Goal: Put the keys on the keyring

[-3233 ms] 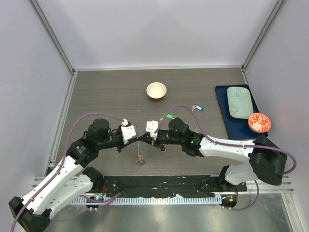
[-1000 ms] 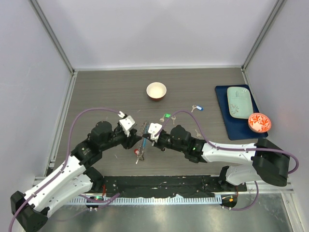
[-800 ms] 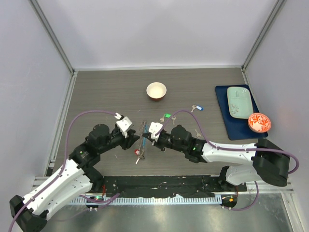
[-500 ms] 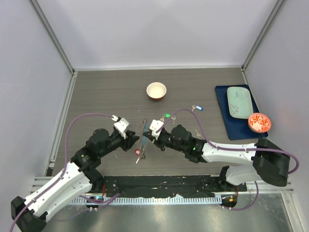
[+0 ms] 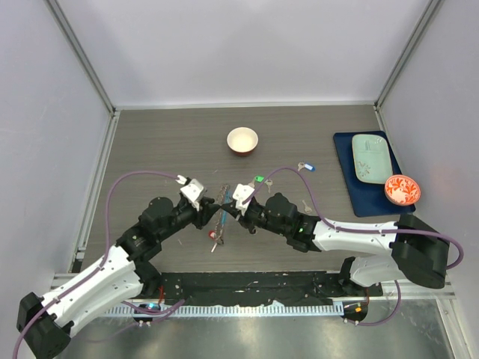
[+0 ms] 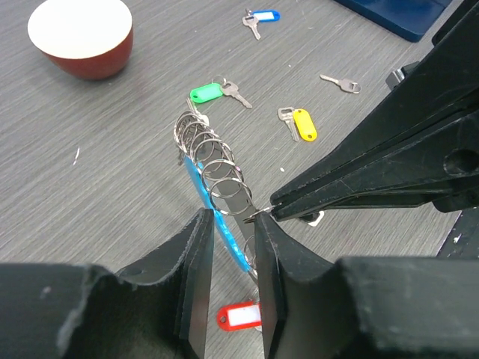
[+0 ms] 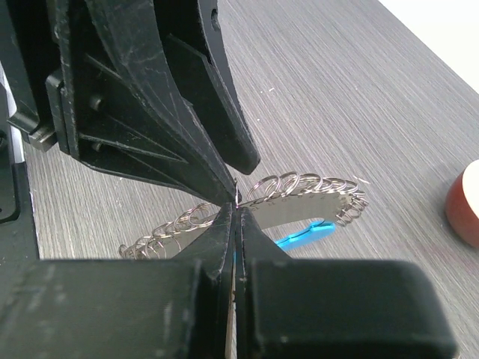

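Note:
The keyring (image 6: 213, 161) is a coil of silver wire loops with a curved blue tag (image 6: 224, 228). It is held off the table between my two grippers in the top view (image 5: 222, 208). My right gripper (image 7: 235, 209) is shut on a thin wire of the keyring; its tip shows in the left wrist view (image 6: 263, 215). My left gripper (image 6: 232, 239) is open a little, its jaws by that thin wire. A red-tagged key (image 6: 239, 315) hangs at the keyring's lower end. Green (image 6: 206, 93), yellow (image 6: 302, 124), blue (image 6: 263, 15) and plain (image 6: 340, 82) keys lie on the table.
A small white bowl (image 5: 242, 140) stands behind the grippers. At the right lies a dark blue mat (image 5: 352, 176) with a pale green plate (image 5: 372, 157) and a red patterned bowl (image 5: 402, 189). Walls close in the table on three sides.
The keyring was shifted a little toward the back. My left gripper drew back to the left, then came in again to the wire at my right gripper's tip. My right gripper kept its hold.

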